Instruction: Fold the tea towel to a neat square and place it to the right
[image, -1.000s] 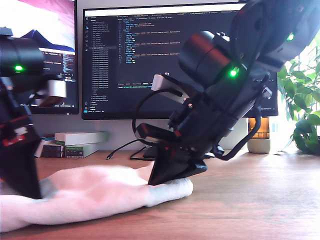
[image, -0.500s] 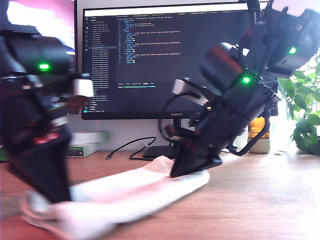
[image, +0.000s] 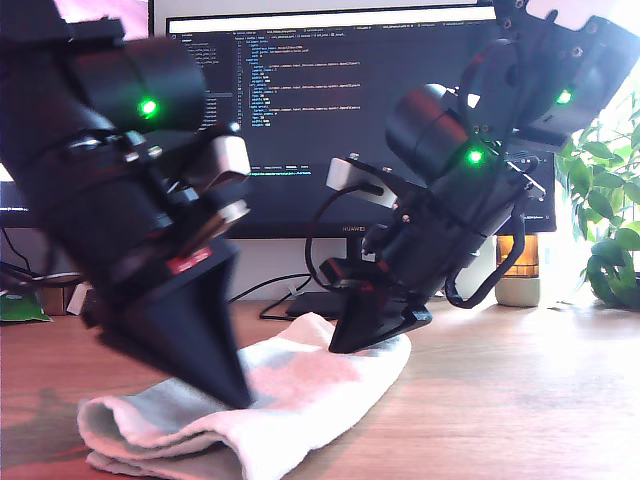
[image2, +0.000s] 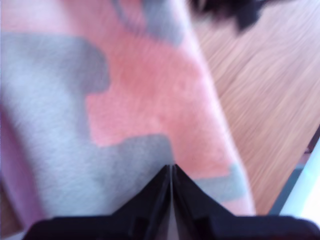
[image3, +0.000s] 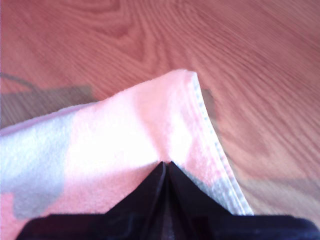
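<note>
The tea towel (image: 300, 385), fluffy pale pink and white with grey-green patches, lies bunched in layers on the wooden desk (image: 520, 400). In the exterior view's left half, my first gripper (image: 238, 398) points down onto the towel and is shut on it. The first wrist view shows its closed tips (image2: 171, 167) pinching the patched cloth (image2: 145, 110). My second gripper (image: 345, 345) is shut on the towel's far end, near the exterior view's middle. Its tips (image3: 166, 164) hold a hemmed corner (image3: 200, 115) down on the wood.
A large monitor (image: 300, 110) stands behind the arms, with a black cable (image: 265, 290) on the desk below it. A leafy plant (image: 605, 220) and an amber jar (image: 518, 265) are at the exterior view's right. Bare wood lies to the towel's right in that view.
Both arms have moved toward the exterior view's right, the first arm much further. It has carried its end of the towel over, and the cloth now lies shorter and doubled.
</note>
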